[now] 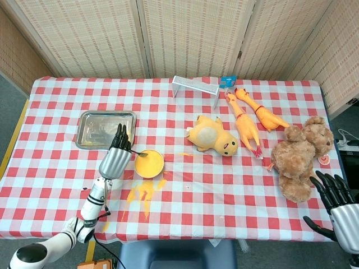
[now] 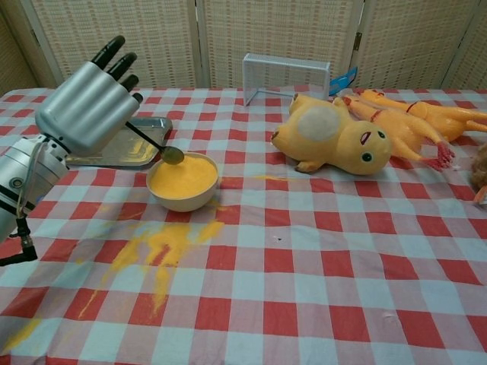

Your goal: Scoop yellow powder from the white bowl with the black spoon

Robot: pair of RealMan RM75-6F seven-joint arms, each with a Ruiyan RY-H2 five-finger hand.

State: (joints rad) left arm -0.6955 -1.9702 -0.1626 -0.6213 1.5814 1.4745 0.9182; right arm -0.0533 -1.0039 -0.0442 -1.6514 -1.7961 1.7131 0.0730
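Observation:
The white bowl (image 1: 148,163) (image 2: 183,183) holds yellow powder and stands left of the table's centre. My left hand (image 1: 114,158) (image 2: 90,106) grips the handle of the black spoon (image 2: 157,145) (image 1: 138,153). The spoon's bowl, with powder on it, hovers just above the white bowl's far left rim. My right hand (image 1: 339,208) is at the table's front right corner, fingers spread, holding nothing; the chest view does not show it.
Spilled yellow powder (image 2: 156,247) lies in front of the bowl. A metal tray (image 1: 106,129) sits behind my left hand. A yellow duck toy (image 1: 211,135), two rubber chickens (image 1: 252,117), a teddy bear (image 1: 299,158) and a wire rack (image 1: 194,86) fill the right and far side.

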